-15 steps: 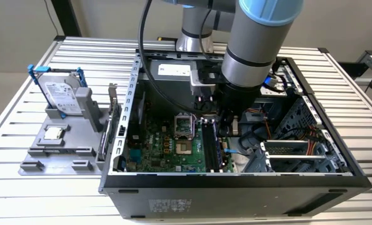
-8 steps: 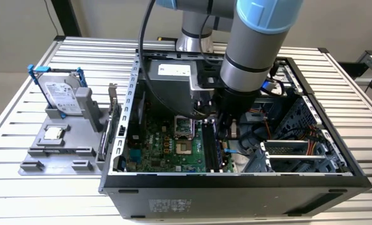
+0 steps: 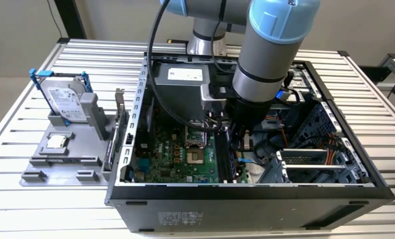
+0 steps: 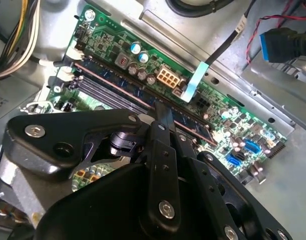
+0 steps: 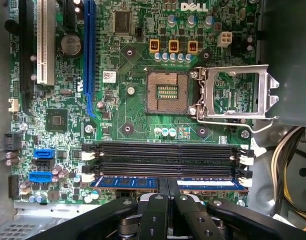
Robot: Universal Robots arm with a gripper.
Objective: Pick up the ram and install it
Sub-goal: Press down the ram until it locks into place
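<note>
Blue ram stick pinched at the outermost slot

Black pincer (image 5: 167, 192) is clenched on the ram (image 5: 126, 182), which sits in the slot farthest from the processor socket (image 5: 167, 92) on the green motherboard (image 5: 132, 65), beside three empty black slots (image 5: 168, 148).

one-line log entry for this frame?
stage: seating ram | gripper: jaws shut on ram, over memory slots | motherboard: CPU socket open, empty

White lettering (image 5: 194, 7) on motherboard (image 5: 132, 115)
</note>
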